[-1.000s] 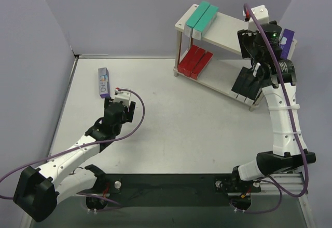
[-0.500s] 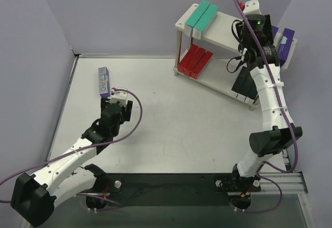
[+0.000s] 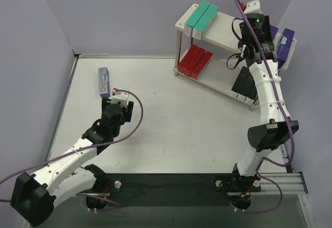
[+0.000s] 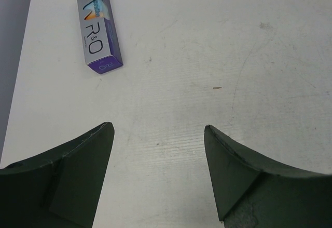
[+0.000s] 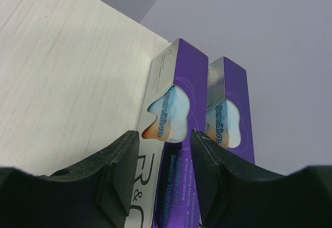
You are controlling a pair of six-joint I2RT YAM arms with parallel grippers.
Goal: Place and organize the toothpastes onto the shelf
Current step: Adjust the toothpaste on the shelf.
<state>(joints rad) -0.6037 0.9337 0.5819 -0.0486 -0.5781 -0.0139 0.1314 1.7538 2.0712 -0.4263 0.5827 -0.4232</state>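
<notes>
**Operator:** Status of the left gripper (image 4: pixel 158 129)?

**Technician:** Jaws apart, nothing between them, low over the table (image 3: pixel 181 119). The lone purple carton (image 4: pixel 98 28) lies flat on the table ahead of it, off to the left and not touched.

**Operator:** Status of the right gripper (image 5: pixel 165 134)?

**Technician:** It is at the right end of the shelf (image 3: pixel 225 25), top board. Its jaws flank the near purple carton (image 5: pixel 174 98), which lies beside the second purple carton (image 5: pixel 228 108). Whether they clamp it cannot be told.

**Operator:** Other stock?

**Technician:** Teal cartons (image 3: pixel 202 15) on the top board, left end. Red cartons (image 3: pixel 195 61) and black cartons (image 3: pixel 244 82) on the lower board.
</notes>
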